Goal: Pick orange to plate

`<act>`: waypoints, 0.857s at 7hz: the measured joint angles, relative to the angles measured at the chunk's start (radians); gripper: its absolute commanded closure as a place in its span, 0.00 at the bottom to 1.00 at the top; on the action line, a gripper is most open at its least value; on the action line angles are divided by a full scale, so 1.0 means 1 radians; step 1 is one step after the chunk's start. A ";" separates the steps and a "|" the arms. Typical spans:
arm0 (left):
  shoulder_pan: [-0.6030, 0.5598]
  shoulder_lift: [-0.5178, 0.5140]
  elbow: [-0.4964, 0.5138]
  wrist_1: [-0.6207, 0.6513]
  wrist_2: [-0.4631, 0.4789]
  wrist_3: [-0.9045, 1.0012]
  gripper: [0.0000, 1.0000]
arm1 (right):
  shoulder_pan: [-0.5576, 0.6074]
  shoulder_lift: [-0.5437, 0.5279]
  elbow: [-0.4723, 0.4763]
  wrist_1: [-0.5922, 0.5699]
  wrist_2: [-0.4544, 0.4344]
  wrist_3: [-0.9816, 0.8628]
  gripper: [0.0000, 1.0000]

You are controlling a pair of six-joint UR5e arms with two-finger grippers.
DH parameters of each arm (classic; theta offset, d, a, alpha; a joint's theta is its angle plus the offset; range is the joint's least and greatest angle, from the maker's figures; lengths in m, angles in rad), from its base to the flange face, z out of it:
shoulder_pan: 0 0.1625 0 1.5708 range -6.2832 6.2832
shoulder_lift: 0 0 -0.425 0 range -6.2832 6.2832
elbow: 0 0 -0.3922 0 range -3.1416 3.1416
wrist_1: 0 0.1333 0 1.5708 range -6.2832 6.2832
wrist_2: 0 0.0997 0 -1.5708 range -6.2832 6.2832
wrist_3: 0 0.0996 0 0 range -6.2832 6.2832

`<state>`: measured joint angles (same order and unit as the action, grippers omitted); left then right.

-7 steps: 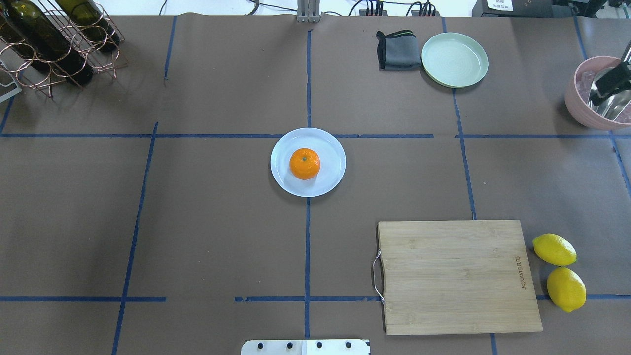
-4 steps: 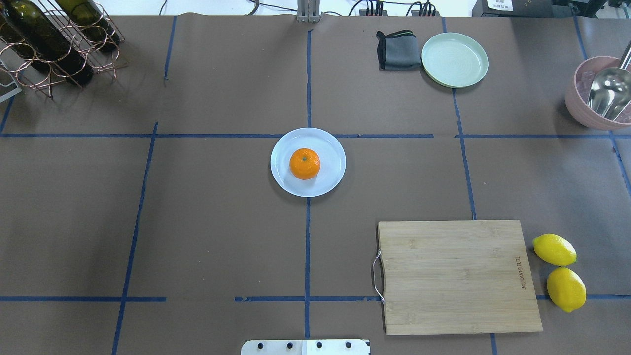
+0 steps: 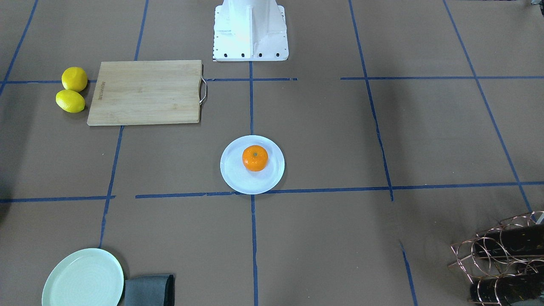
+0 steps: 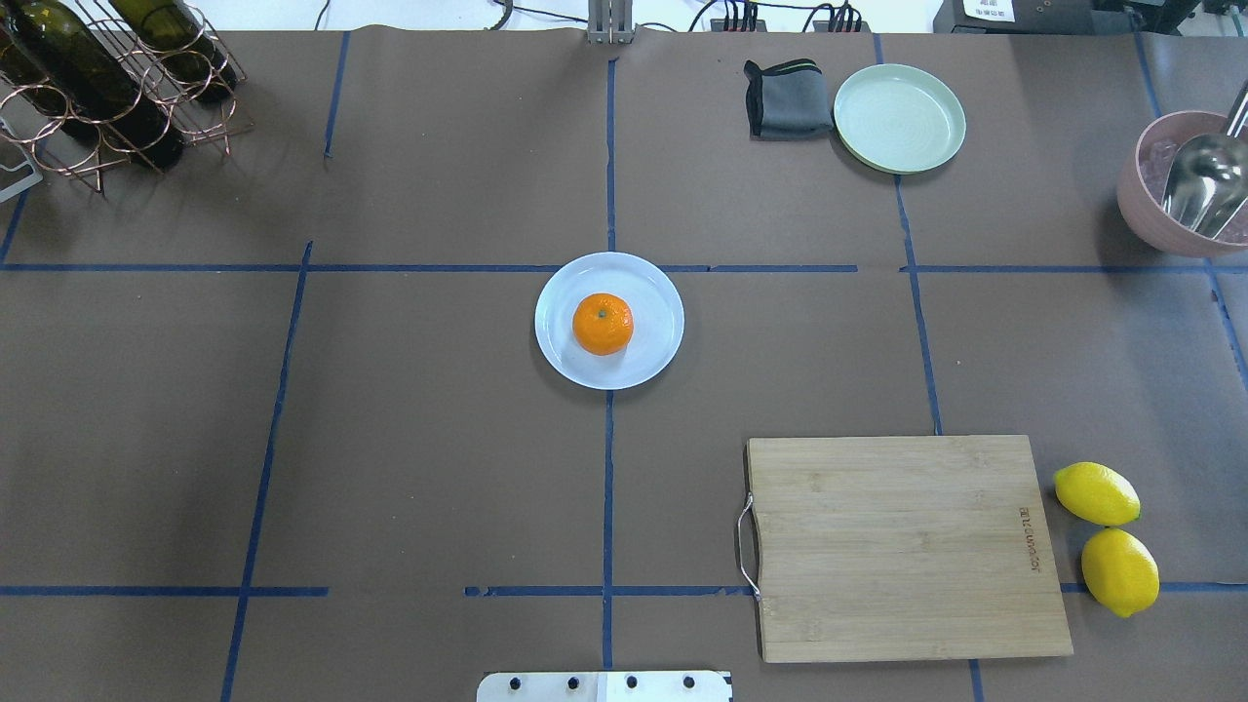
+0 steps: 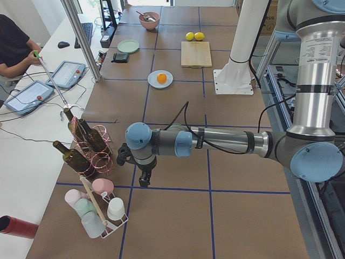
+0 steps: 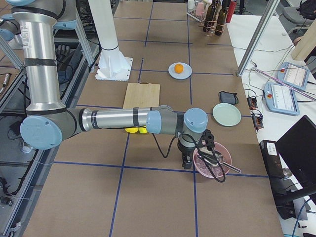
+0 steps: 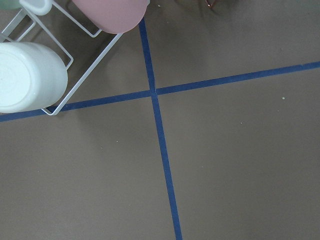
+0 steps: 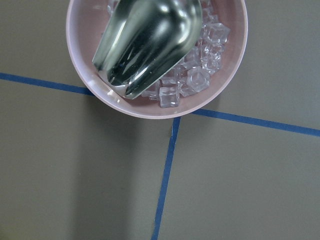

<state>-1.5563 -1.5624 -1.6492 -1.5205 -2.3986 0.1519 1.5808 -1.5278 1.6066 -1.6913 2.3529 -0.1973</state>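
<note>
The orange [image 4: 603, 324] sits a little left of centre on the pale bluish-white plate [image 4: 651, 292] in the middle of the table; it also shows in the front view as the orange [image 3: 255, 158] on the plate [image 3: 238, 178]. No gripper is near it. My left gripper [image 5: 144, 181] hangs well above the table at the left end, beside the bottle rack. At the far right end my right gripper [image 6: 186, 162] hangs next to the pink bowl [image 6: 211, 160]. Both show only in the side views, so I cannot tell whether they are open or shut.
A mint-green plate [image 4: 899, 118] and a folded grey cloth [image 4: 788, 98] lie at the back right. A wooden cutting board [image 4: 902, 546] and two lemons [image 4: 1107, 536] lie front right. The pink bowl [image 4: 1155, 210] holds ice and a metal scoop. A bottle rack [image 4: 107, 83] stands back left.
A dark part of the right arm over the pink bowl has left the overhead view at the right edge. The orange and plate have not moved.
</note>
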 measured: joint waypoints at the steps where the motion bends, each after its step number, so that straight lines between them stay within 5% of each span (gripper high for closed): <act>1: 0.000 -0.001 0.000 -0.001 0.001 0.000 0.00 | 0.000 -0.011 -0.017 0.024 0.012 0.019 0.00; 6: -0.005 0.000 0.000 0.000 0.002 0.000 0.00 | 0.000 -0.014 -0.056 0.042 0.050 0.095 0.00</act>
<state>-1.5615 -1.5620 -1.6490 -1.5204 -2.3961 0.1519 1.5810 -1.5421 1.5502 -1.6493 2.4032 -0.1022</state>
